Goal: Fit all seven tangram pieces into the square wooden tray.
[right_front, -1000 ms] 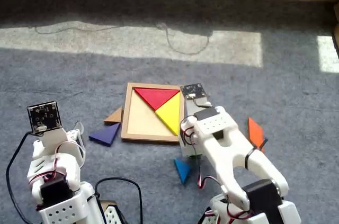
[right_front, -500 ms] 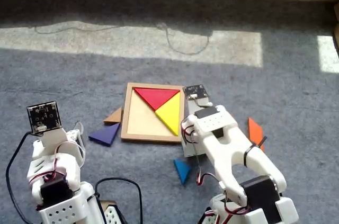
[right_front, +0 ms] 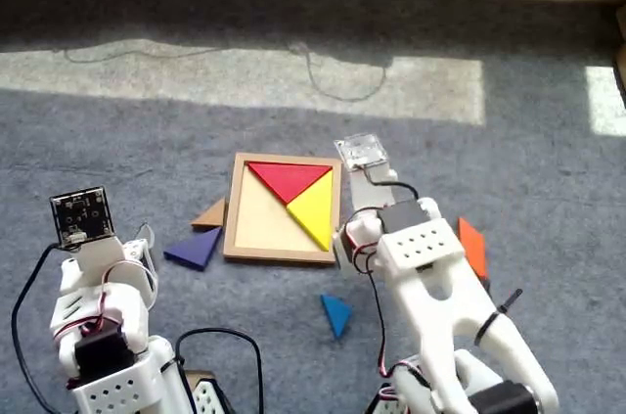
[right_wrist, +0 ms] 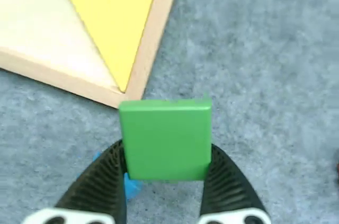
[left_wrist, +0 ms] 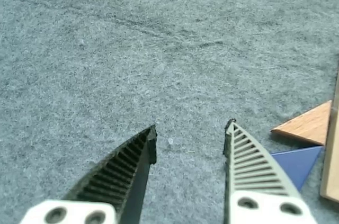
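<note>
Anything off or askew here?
Nothing stands out. The red triangle and yellow triangle sit flat in the tray; the right gripper holds the green square just off its corner. The blue triangle and orange piece lie flat on the carpet.

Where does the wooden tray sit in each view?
High view: wooden tray mid-carpet, ahead of both arms.
Left wrist view: a strip of its rim beside the tan triangle.
Right wrist view: its corner rim just beyond the green square.
Shared landmark, high and right wrist: yellow triangle.

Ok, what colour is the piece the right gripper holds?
Green; the square piece shows best in the right wrist view.
</note>
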